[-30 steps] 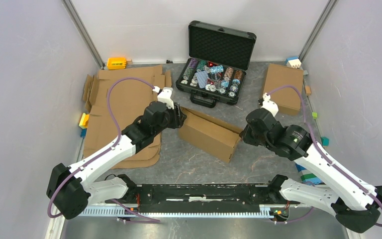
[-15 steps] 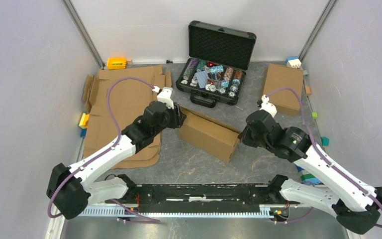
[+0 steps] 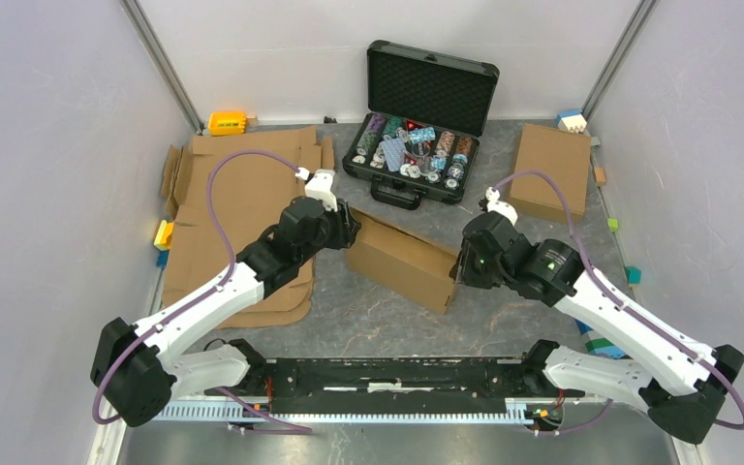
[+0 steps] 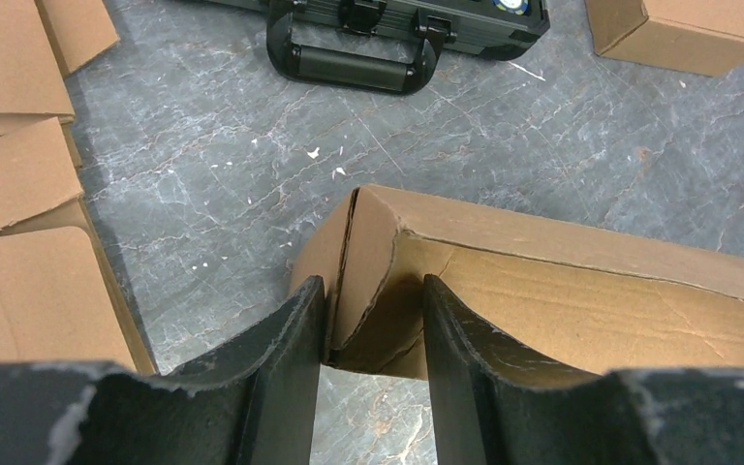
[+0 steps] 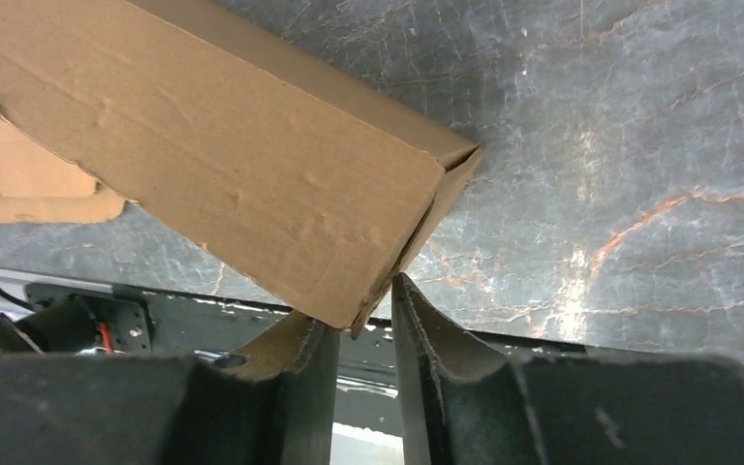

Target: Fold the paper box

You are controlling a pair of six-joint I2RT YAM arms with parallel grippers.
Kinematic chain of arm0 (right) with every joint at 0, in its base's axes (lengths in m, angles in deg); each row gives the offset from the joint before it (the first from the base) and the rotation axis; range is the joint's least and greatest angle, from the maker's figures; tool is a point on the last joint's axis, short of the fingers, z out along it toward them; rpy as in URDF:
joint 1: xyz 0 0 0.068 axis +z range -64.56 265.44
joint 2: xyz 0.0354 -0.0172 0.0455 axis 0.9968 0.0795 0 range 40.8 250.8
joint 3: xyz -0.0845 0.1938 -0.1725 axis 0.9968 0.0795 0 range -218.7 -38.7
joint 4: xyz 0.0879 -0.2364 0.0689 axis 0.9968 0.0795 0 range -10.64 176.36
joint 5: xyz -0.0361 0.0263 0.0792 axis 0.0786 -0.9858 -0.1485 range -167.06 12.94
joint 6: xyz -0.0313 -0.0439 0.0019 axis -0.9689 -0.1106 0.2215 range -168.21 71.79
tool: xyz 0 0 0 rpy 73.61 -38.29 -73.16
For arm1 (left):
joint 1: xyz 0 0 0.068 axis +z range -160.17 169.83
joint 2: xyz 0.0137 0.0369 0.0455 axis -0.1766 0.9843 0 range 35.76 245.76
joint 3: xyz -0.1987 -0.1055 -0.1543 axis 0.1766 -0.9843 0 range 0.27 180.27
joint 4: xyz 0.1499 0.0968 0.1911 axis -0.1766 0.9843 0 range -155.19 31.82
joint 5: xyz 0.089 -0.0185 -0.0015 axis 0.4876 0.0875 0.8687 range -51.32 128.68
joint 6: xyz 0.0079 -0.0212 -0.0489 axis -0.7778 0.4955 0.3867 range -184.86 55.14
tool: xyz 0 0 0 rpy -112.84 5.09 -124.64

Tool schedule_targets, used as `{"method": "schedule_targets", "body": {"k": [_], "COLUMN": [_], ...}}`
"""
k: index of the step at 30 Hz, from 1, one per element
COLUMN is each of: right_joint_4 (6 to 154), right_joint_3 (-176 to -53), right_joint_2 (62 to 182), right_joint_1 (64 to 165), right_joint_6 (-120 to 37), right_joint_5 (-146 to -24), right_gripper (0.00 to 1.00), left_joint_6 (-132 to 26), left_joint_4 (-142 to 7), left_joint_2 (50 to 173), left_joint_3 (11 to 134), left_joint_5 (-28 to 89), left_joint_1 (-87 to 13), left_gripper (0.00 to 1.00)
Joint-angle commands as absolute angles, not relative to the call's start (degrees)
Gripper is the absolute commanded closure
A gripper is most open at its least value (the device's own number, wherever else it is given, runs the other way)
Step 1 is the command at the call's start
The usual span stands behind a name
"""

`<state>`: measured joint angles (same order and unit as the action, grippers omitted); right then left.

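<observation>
The paper box (image 3: 402, 257) is a brown cardboard shape lying slantwise in the middle of the table. My left gripper (image 3: 352, 231) is at its left end. In the left wrist view the left gripper (image 4: 368, 320) is shut on the end wall of the paper box (image 4: 562, 300), one finger outside and one inside. My right gripper (image 3: 457, 266) is at the box's right end. In the right wrist view the right gripper (image 5: 363, 315) is open, and the lower corner of the paper box (image 5: 223, 165) sits just between its fingertips with a gap beside it.
An open black case (image 3: 417, 145) of colourful chips stands behind the box, its handle (image 4: 354, 63) facing it. Flat cardboard sheets (image 3: 242, 203) lie at the left. A folded brown box (image 3: 550, 170) sits back right. Small coloured blocks line the walls.
My right arm has shifted left, closer to the box's right end, and its jaws have parted. The left arm and the box have stayed put.
</observation>
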<state>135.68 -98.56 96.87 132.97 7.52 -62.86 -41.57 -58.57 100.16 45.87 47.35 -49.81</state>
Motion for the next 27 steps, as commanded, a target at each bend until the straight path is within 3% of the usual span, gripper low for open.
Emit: {"method": "schedule_targets", "body": {"k": [1, 13, 18, 27], "right_joint_4": [137.0, 135.1, 135.7, 135.4], "right_joint_3": [-101.2, -104.5, -106.0, -108.1], "right_joint_2": [98.5, 96.0, 95.9, 97.3], "right_joint_1": [133.3, 133.3, 133.3, 133.2], "right_joint_6": [5.1, -13.8, -20.1, -29.0], "right_joint_5": [-63.3, -68.7, -68.9, -73.1], "right_gripper": [0.65, 0.41, 0.21, 0.12], "left_joint_6": [-42.7, -43.1, -44.1, -44.7], "left_joint_4": [-54.6, -45.2, -40.6, -37.2], "left_joint_2": [99.8, 97.4, 97.1, 96.5], "left_joint_3": [45.9, 49.7, 52.4, 55.4], "left_joint_5": [45.8, 44.6, 43.2, 41.0], "left_joint_1": [-50.3, -50.3, -50.3, -50.4], "left_gripper": [0.52, 0.40, 0.29, 0.28]}}
